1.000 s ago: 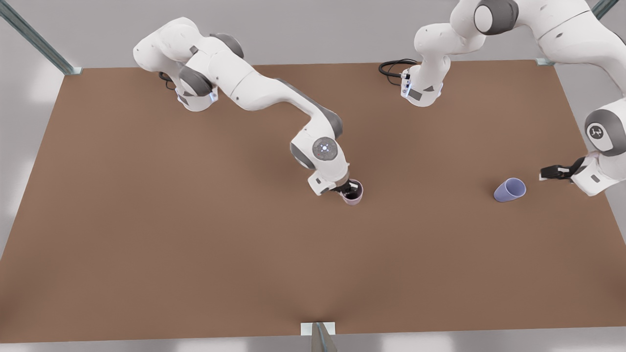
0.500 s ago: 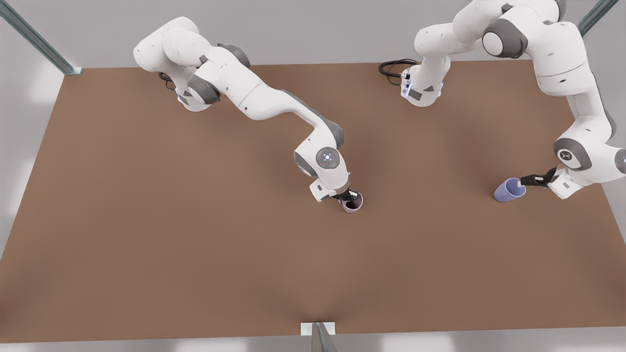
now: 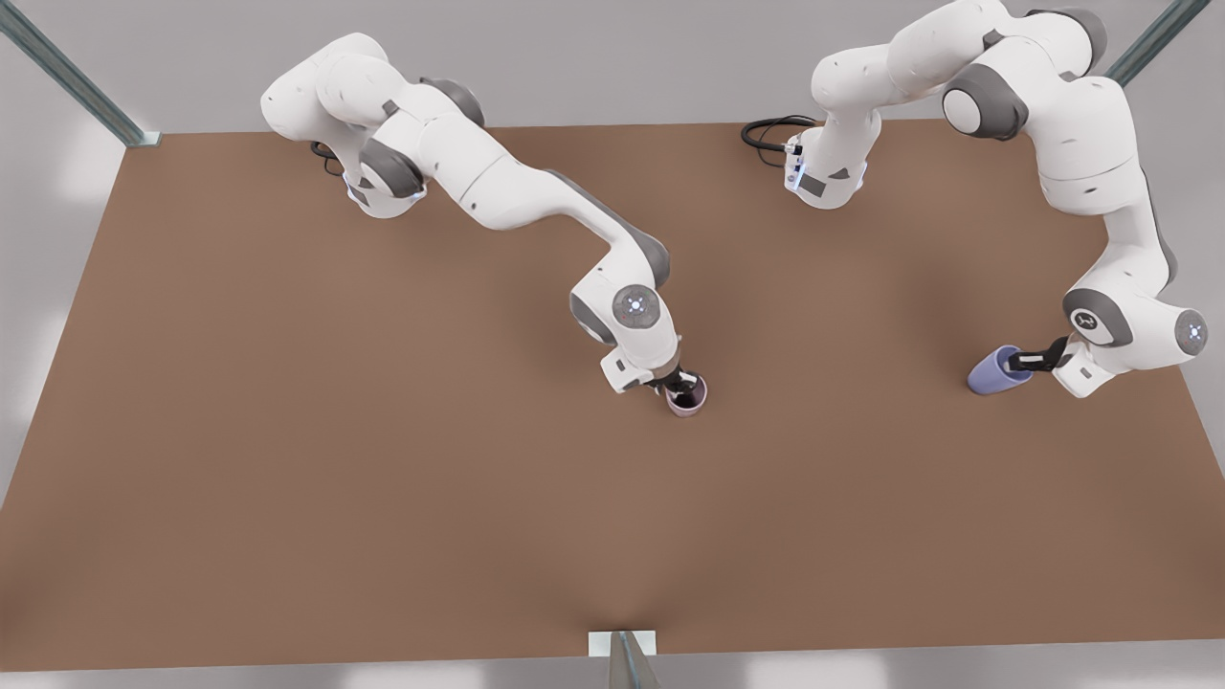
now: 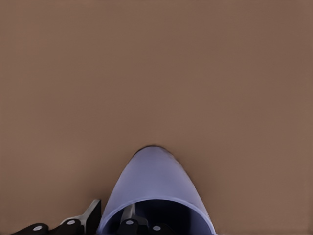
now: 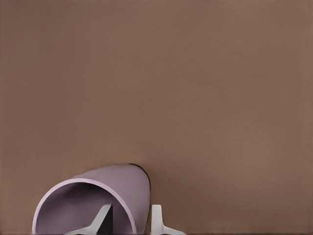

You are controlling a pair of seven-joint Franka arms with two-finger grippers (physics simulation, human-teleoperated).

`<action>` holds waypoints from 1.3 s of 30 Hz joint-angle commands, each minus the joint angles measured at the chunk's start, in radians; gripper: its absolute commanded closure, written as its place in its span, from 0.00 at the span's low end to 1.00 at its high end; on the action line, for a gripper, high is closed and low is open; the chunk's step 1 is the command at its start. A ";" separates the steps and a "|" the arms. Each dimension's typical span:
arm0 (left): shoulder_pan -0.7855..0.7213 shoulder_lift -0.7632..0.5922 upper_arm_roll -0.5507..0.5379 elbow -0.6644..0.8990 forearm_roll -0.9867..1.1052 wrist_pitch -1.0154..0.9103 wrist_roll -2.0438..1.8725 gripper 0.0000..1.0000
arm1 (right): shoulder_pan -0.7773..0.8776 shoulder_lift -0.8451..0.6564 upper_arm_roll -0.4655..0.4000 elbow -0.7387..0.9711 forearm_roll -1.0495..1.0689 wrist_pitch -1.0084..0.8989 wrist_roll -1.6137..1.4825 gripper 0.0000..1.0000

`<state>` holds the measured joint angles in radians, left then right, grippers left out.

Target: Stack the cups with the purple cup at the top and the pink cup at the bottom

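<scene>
The pink cup (image 3: 687, 396) stands near the table's middle with its mouth up. My right gripper (image 3: 677, 385), on the arm at the front view's left, is open around its rim, one finger inside (image 5: 102, 218) and one outside. The cup's dark inside (image 5: 78, 208) faces the right wrist view. The purple cup (image 3: 995, 373) stands upright at the front view's right, mouth up. My left gripper is open around the cup's wall (image 4: 151, 181), one finger in the mouth and one outside (image 4: 92, 214).
The brown table (image 3: 383, 478) stretches wide around both cups. Both arm bases stand at its far edge, with a black cable (image 3: 766, 134) by one of them. A metal bracket (image 3: 622, 651) sits at the near edge.
My left gripper has swung in from the front view's right and slid over the purple cup's rim. The right gripper has carried the pink cup slightly toward the near edge.
</scene>
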<state>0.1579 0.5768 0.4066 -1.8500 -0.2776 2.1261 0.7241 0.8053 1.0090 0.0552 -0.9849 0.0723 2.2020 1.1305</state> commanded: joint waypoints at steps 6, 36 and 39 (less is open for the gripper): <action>0.000 -0.005 -0.003 0.000 0.000 0.000 0.000 0.79 | -0.044 -0.108 -0.003 -0.084 0.027 -0.004 -0.017 0.51; -0.495 -0.138 -0.577 0.285 0.146 -0.313 -1.420 0.79 | -0.796 -0.805 -0.112 -0.422 -0.072 -0.581 -1.138 0.00; -0.512 -0.095 -0.577 0.328 0.147 -0.293 -1.454 0.79 | -0.798 -0.797 -0.112 -0.420 -0.066 -0.581 -1.138 0.00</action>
<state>-0.3542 0.4867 -0.1704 -1.5203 -0.0765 1.8402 -0.7346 0.0073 0.2118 -0.0567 -1.4051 0.0061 1.6214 -0.0077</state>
